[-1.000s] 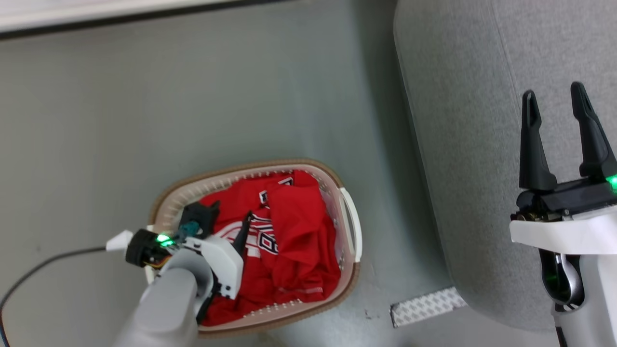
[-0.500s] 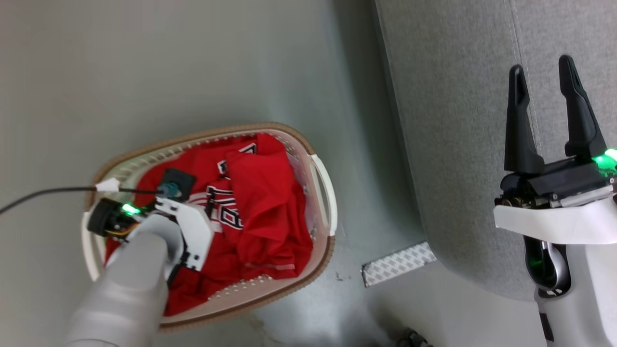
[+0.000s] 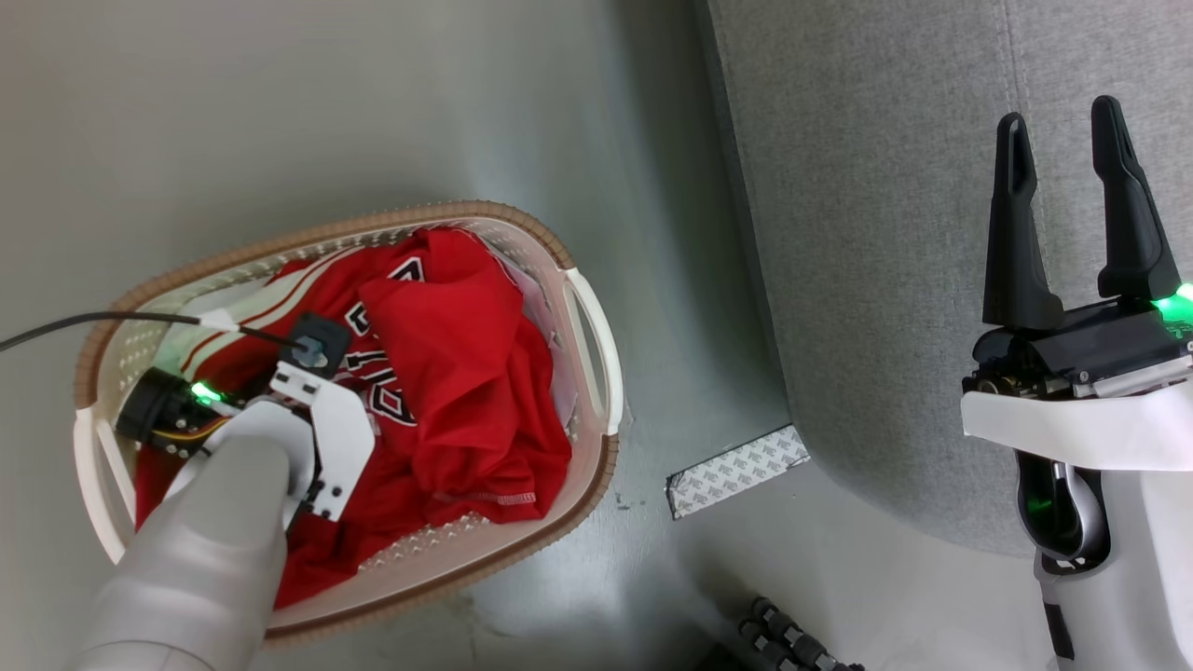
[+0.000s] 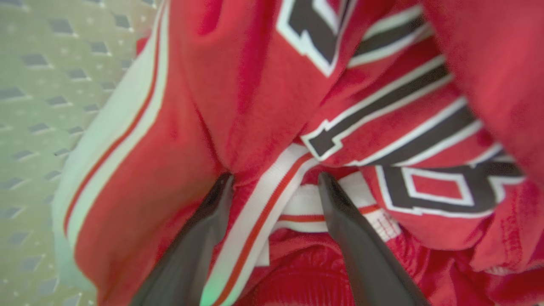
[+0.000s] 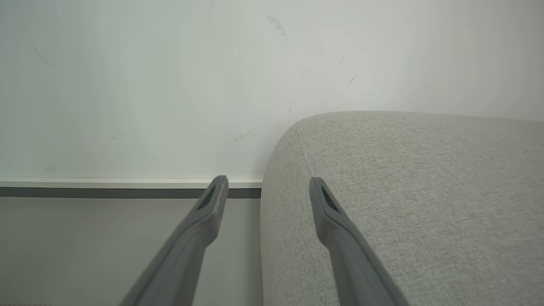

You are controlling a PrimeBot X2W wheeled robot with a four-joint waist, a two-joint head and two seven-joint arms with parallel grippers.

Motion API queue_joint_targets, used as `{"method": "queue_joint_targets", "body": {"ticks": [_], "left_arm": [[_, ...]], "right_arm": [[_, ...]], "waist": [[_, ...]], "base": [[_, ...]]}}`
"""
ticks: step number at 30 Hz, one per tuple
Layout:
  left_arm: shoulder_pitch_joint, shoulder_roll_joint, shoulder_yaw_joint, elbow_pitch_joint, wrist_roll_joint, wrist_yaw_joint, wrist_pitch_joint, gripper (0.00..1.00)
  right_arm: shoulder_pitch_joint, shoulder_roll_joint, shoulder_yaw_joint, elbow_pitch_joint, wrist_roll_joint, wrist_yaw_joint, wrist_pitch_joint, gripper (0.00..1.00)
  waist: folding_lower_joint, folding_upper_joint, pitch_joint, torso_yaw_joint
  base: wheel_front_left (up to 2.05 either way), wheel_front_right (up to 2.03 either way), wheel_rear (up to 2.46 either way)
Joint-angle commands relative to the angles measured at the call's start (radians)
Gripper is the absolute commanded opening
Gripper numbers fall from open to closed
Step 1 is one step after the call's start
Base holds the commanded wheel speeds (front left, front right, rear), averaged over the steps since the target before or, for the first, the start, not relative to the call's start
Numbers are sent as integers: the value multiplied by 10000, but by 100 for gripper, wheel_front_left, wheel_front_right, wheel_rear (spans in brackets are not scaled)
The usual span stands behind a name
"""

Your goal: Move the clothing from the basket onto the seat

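A grey-green floor (image 3: 373,93) lay under the basket (image 3: 438,545), which stood left of the seat (image 3: 867,233) and apart from it. The clothing (image 3: 457,373) was heaped inside the basket, red with dark, white-outlined lettering facing up. The left gripper (image 4: 275,177) reached down into the heap, its jaws apart, fingertips pressed into the cloth with a band of red-white striped trim (image 4: 263,199) between them. The right gripper (image 3: 1060,116) hung over the seat near its edge, jaws likewise apart. A patterned strip (image 3: 736,471) lay on the floor by the seat's corner.
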Motion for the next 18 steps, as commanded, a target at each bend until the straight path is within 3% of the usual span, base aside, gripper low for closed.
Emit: {"method": "queue_joint_targets", "body": {"ticks": [1,2,3,4,5,6,13,18], "left_arm": [[137,149,-83,72,139,-42,168,100],[155,165,-108,74,141,-58,202,100],[168,170,-123,78,113,-50,208,78],[180,179,-141,81,91,-30,206,52],[181,191,-157,82,87,8,131,5],[192,196,-172,81,65,31,58,0],[256,190,-186,71,-165,62,-623,0],[571,-236,-149,73,-451,18,-1154,0]], "right_arm": [[106,34,-18,-74,51,-25,9,100],[119,34,-18,-82,61,-25,9,100],[124,34,-17,-87,64,-25,9,100],[123,33,-16,-90,74,-25,9,100],[115,32,-11,-78,93,-25,9,100],[97,32,-2,-55,110,-25,9,100],[-256,30,161,90,232,-25,9,100],[-236,21,92,247,-2,-25,9,100]], "waist": [[-1,0,41,24],[-1,0,57,34],[-1,0,67,40],[-1,0,70,43],[-1,0,68,43],[-1,0,57,41],[-1,0,-291,-91],[-1,0,-1220,169]], "base": [[0,0,0],[0,0,0],[0,0,0],[0,0,0],[0,0,0],[0,0,0],[0,0,0],[0,0,0]]}}
